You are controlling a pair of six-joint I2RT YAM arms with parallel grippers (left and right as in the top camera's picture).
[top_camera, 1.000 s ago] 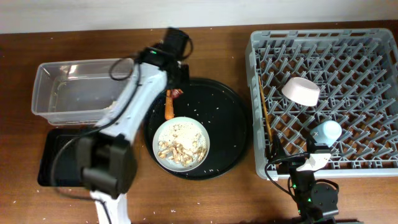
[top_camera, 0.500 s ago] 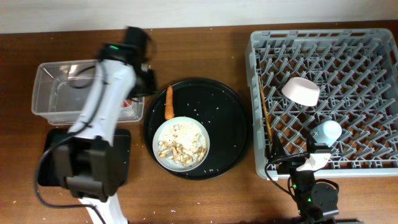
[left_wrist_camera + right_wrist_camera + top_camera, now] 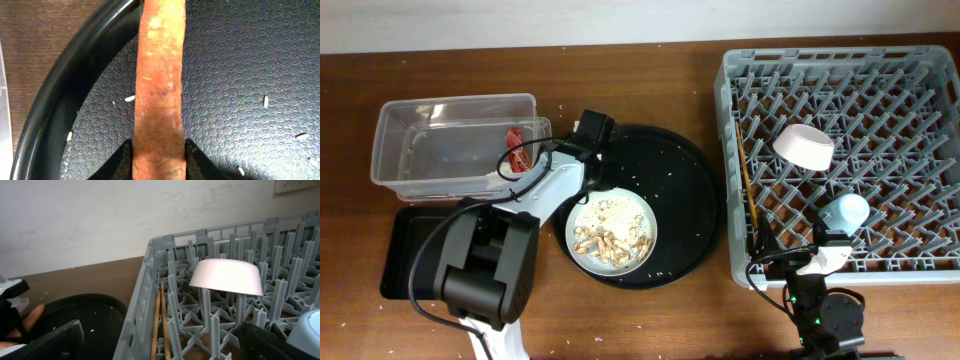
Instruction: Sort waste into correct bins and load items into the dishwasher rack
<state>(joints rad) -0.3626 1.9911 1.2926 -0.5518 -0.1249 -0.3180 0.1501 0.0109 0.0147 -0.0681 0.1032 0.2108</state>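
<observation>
Left gripper (image 3: 159, 162): fingers (image 3: 123, 159) pinched the orange carrot (image 3: 160, 85) from both sides. Carrot: long, dull orange, pale-flecked, lay by the left rim of the large round black tray (image 3: 60, 90) among rice grains (image 3: 130, 98). Right gripper (image 3: 160, 327): spread wide at the dishwasher rack's (image 3: 145, 280) near edge.

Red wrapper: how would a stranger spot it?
In the overhead view, find the clear plastic tub on the table's left, above the black rectangular tray. The red wrapper lies in its right end, the only red thing there.
</observation>
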